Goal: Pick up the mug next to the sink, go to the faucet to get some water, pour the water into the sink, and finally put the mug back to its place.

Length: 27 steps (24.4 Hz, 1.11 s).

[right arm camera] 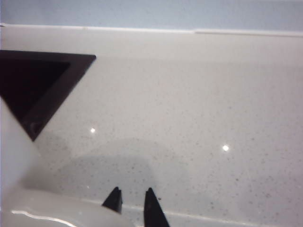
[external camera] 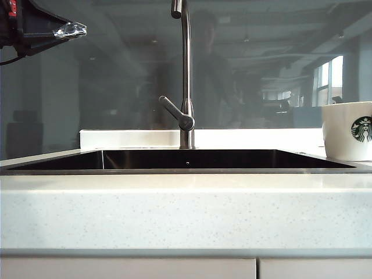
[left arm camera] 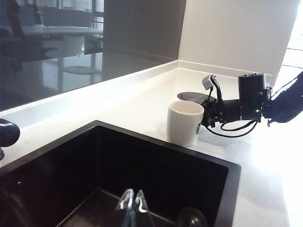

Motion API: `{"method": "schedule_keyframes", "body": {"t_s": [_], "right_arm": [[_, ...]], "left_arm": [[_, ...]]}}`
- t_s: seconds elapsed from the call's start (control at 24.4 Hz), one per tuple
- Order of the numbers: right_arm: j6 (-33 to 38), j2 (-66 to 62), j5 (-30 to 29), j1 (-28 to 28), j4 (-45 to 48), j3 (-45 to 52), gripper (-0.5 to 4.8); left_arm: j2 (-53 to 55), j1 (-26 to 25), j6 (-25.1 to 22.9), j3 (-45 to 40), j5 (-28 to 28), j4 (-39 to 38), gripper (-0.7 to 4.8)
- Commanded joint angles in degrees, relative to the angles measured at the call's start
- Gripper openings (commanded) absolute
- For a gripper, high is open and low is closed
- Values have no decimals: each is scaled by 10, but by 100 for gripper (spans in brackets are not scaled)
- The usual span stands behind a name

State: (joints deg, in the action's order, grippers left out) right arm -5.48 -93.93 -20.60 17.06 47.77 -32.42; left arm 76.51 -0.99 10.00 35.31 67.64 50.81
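Speckled white countertop (external camera: 186, 215) surrounds the dark sink (external camera: 186, 160); I see the mug (left arm camera: 184, 123) upright just beside its corner. My right gripper (right arm camera: 132, 201) is at the mug's handle, fingers narrowly parted, grip uncertain. My left gripper (left arm camera: 132, 201) hangs clenched over the sink.

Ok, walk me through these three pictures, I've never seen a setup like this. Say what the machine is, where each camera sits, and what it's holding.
This is a robot with two arms, each ending in a two-finger gripper. One picture comes from a fixed camera facing the counter: it shows the sink, the faucet, the mug on the countertop and the left gripper raised at the upper left. The other two come from cameras on the wrists. The left wrist camera looks over the sink; the left gripper is shut and holds nothing. It also shows the right arm reaching the mug from the side. The right wrist camera shows the right gripper, fingers partly apart at the mug's handle. Whether it grips yet, I cannot tell.
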Motion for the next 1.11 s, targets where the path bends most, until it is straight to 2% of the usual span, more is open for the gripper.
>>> {"method": "schedule_keyframes", "body": {"t_s": [0.04,0.12,0.25,0.33,0.49,0.61,0.74,0.82,0.86,0.94,1.11], "right_arm": [[-5,-1,1,0,10,0,28],[-5,-1,1,0,20,0,-4],[12,-1,1,-4,45,0,-4],[51,-1,0,-6,65,0,-4],[142,4,1,-28,108,-6,-4],[176,6,1,-67,71,-42,-4],[181,6,2,-117,-7,-102,-4],[167,-2,14,-182,-151,-212,-4],[159,-11,26,-202,-188,-252,-4],[154,-32,45,-234,-234,-323,-4],[142,-90,51,-285,-284,-452,-4]], "left_arm": [[-3,0,1,2,-10,7,-5],[-3,0,1,2,-10,7,-5],[-3,0,0,2,-11,7,-5],[-3,0,-4,2,-27,6,-5],[-2,-2,-43,2,-40,-5,-5],[11,-2,-55,2,-51,-5,-5],[26,-1,-55,2,-51,-5,-5],[40,-1,-65,2,-70,-3,-5],[42,-1,-75,2,-75,-4,-5],[49,-2,-94,2,-75,0,-5],[52,-2,-96,2,-72,-1,-5]]}}
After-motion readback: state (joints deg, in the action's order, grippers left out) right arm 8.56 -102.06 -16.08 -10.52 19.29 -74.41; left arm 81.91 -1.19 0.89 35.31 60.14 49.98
